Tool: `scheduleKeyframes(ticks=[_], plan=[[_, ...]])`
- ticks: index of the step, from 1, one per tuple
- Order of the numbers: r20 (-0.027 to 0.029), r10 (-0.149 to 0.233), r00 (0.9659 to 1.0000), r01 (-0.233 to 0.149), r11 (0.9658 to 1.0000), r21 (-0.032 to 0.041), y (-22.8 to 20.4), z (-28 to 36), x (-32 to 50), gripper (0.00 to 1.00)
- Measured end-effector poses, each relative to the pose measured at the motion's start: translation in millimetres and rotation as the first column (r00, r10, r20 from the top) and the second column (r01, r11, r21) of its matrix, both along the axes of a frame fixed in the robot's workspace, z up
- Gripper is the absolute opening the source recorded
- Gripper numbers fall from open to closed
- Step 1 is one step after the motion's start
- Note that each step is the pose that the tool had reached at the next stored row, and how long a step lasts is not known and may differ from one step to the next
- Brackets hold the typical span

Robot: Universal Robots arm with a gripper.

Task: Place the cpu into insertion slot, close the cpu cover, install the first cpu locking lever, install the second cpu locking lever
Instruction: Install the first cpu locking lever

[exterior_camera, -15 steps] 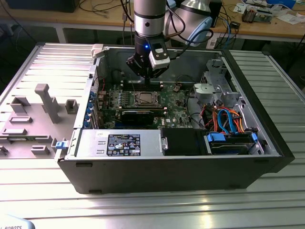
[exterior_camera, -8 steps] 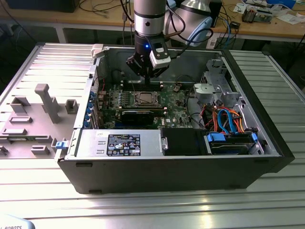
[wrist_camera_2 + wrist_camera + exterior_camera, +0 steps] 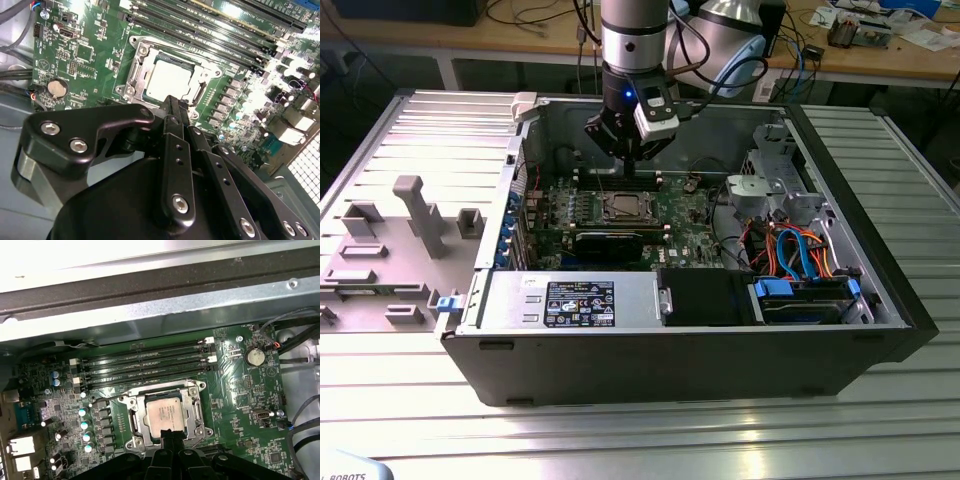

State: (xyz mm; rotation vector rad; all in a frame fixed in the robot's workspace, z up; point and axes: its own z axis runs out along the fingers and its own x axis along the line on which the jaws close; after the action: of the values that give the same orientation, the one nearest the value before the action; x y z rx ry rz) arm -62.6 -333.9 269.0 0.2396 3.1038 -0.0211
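The cpu (image 3: 167, 412) lies flat in the insertion slot (image 3: 134, 421) on the green board, its silver top showing in both wrist views (image 3: 167, 80). The cpu cover (image 3: 196, 409) lies down around it as a silvery frame. A thin metal lever (image 3: 107, 399) runs along one side of the socket. My gripper (image 3: 170, 432) hangs just above the socket's edge, shut with nothing between its fingers. In the exterior view the gripper (image 3: 630, 160) sits over the cpu (image 3: 623, 207) inside the open computer case.
Long black memory slots (image 3: 145, 365) run beside the socket, and a coin battery (image 3: 255, 357) sits near the board's corner. The case wall (image 3: 650, 345), power supply (image 3: 575, 300) and drive cage (image 3: 770, 190) enclose the board. A grey fixture (image 3: 415, 225) stands on the exterior view's left.
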Motion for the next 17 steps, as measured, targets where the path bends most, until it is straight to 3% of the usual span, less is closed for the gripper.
scheduleKeyframes(ticks=[3,5,17], plan=[[-0.0001,0.047,0.9989,-0.047,0.9989,0.0000,0.0,0.0,-0.2,0.11],[-0.0001,0.086,0.9963,-0.086,0.9963,-0.0001,0.0,0.0,-0.3,0.11],[0.0000,0.095,0.9955,-0.095,0.9955,0.0002,0.0,0.0,-0.4,0.11]])
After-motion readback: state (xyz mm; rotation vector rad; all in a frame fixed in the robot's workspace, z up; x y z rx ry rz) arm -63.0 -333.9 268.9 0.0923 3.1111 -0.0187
